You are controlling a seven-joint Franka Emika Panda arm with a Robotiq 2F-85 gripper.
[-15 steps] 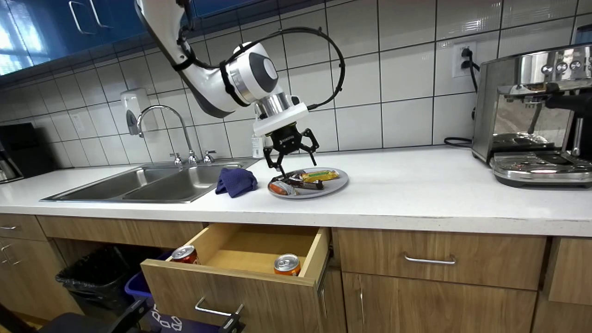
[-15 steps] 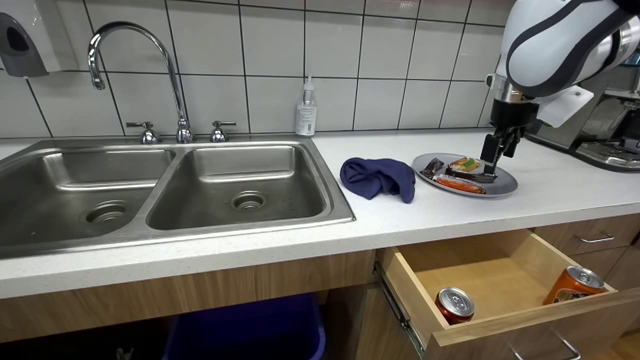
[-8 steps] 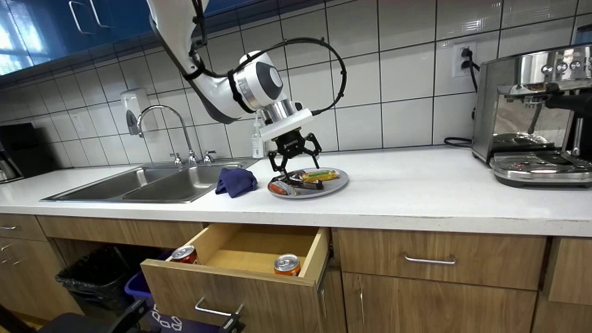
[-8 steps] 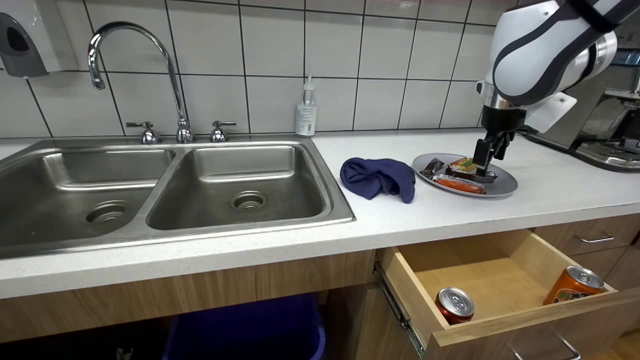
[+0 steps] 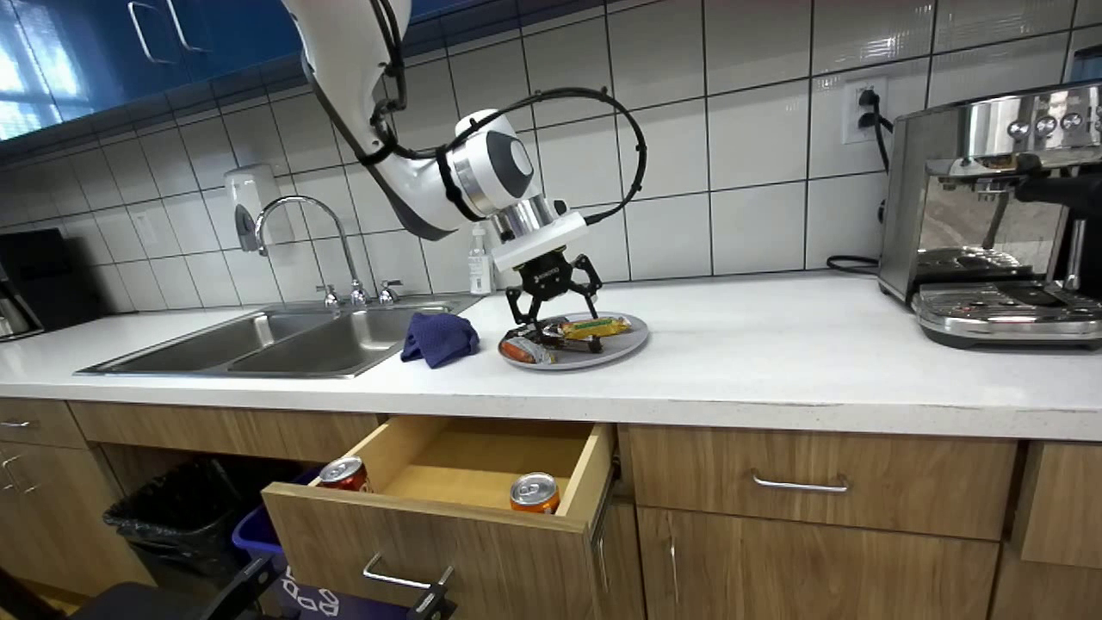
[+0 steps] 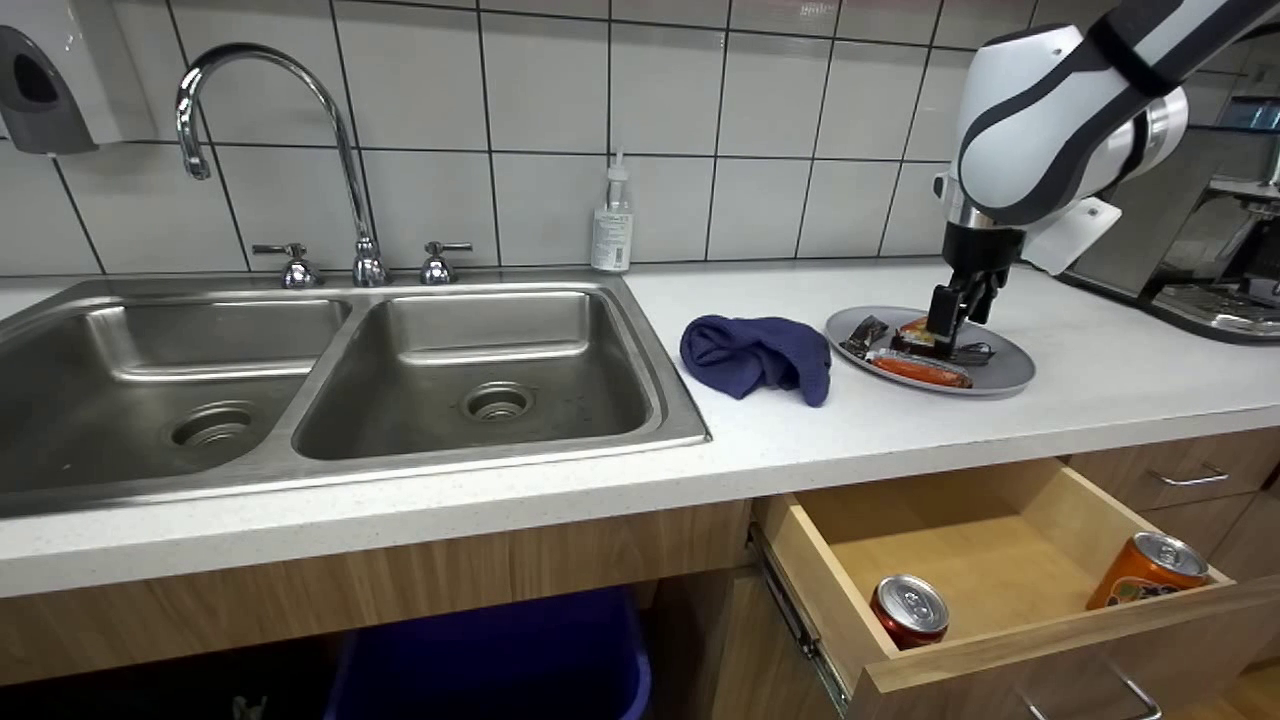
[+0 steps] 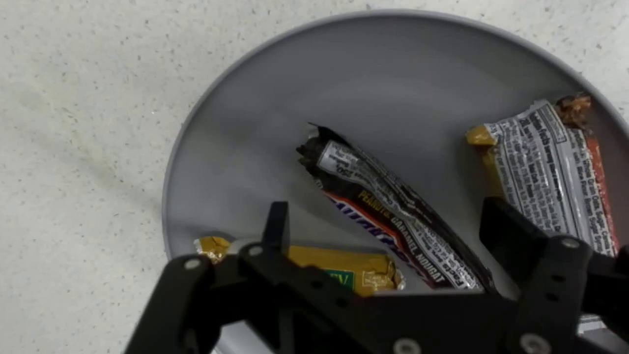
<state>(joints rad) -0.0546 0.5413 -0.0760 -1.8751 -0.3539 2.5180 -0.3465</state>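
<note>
White tiles point(image 5: 758, 138) back the counter point(image 5: 775, 336); in an exterior view the claw point(image 5: 565, 320) stands wide and empty over a grey plate point(image 5: 623, 346). In an exterior view a navy cloth point(image 6: 757, 356) lies near it. In the wrist view, the dark-wrapped candy bar point(image 7: 393, 211) looks light, firm, slick; I'd pinch it mid-length. It lies slantwise inside the plate's rim point(image 7: 393, 14), between the parted fingers point(image 7: 276, 223).

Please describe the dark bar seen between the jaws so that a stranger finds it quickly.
In both exterior views, a grey plate lies right of the sink. The dark bar near its middle is lettered "peanuts, caramel, nougat". It is darker than the yellow bar and orange bar; the other dark bar lies nearer the rim.
</note>
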